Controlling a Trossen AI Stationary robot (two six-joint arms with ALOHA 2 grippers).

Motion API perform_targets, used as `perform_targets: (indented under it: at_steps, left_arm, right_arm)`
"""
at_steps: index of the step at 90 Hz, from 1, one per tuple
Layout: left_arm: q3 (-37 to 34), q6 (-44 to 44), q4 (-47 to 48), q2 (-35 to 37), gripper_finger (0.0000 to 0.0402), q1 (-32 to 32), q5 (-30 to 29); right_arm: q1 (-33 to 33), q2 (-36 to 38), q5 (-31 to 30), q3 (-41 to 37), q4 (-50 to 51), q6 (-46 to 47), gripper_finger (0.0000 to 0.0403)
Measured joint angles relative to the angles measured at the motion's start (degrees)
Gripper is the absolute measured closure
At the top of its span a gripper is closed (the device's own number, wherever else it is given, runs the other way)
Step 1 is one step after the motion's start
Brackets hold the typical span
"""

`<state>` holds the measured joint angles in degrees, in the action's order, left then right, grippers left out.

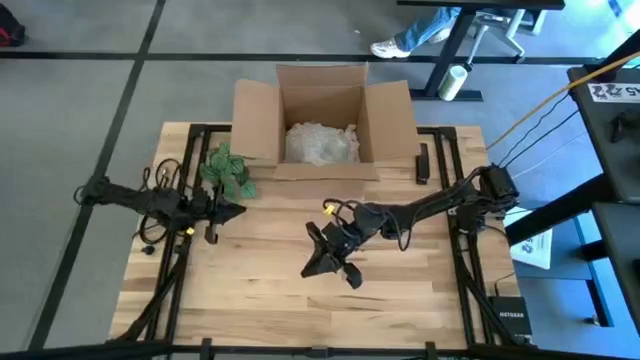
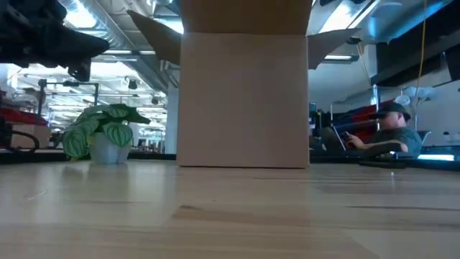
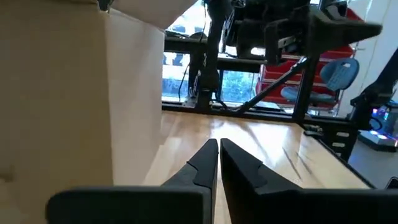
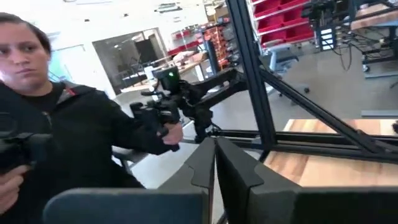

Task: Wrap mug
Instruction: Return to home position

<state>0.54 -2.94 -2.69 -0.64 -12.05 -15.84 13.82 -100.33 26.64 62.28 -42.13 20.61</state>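
No mug shows by itself. An open cardboard box (image 1: pixel 322 125) stands at the table's far middle, and a white crinkled bundle of wrap (image 1: pixel 320 143) lies on its floor. My left gripper (image 1: pixel 240 210) hovers shut over the left half of the table, near the box's left wall (image 3: pixel 62 93), with nothing between its fingers. Over the middle of the table, nearer the front edge, my right gripper (image 1: pixel 308 270) also hangs shut and empty. In the right wrist view it (image 4: pixel 214 144) points toward the table's front edge.
A small potted plant (image 1: pixel 228 170) stands left of the box, close behind my left gripper; the low view shows it (image 2: pixel 100 133) too. A dark bar (image 1: pixel 422 163) lies right of the box. A person in black (image 4: pixel 50 124) stands beyond the table's front edge, and another sits (image 2: pixel 392 133) behind it.
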Motion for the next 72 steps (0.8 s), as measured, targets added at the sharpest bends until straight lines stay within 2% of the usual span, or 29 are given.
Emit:
perform_targets:
  at_steps: [20, 37, 48, 72]
  left_arm:
    - [0.0, -2.4, 2.3, 0.0, 0.0402, 18.0, 15.1]
    - [0.0, -4.0, 1.2, -0.1, 0.0402, 30.3, 22.5]
    - [0.0, -5.1, 0.3, -0.4, 0.0402, 35.0, 28.3]
    - [0.0, -5.9, -0.2, -3.1, 0.0402, 39.6, 32.1]
  right_arm:
    - [0.1, 0.0, 1.5, 0.0, -0.5, 1.9, 0.0403]
    - [-0.7, 0.0, 3.4, 0.0, -1.5, 1.3, 0.0403]
    - [-3.4, 0.0, 4.5, 0.0, -1.8, -0.1, 0.0403]
    - [-7.6, 1.7, 9.1, -0.2, 0.0, 2.1, 0.0403]
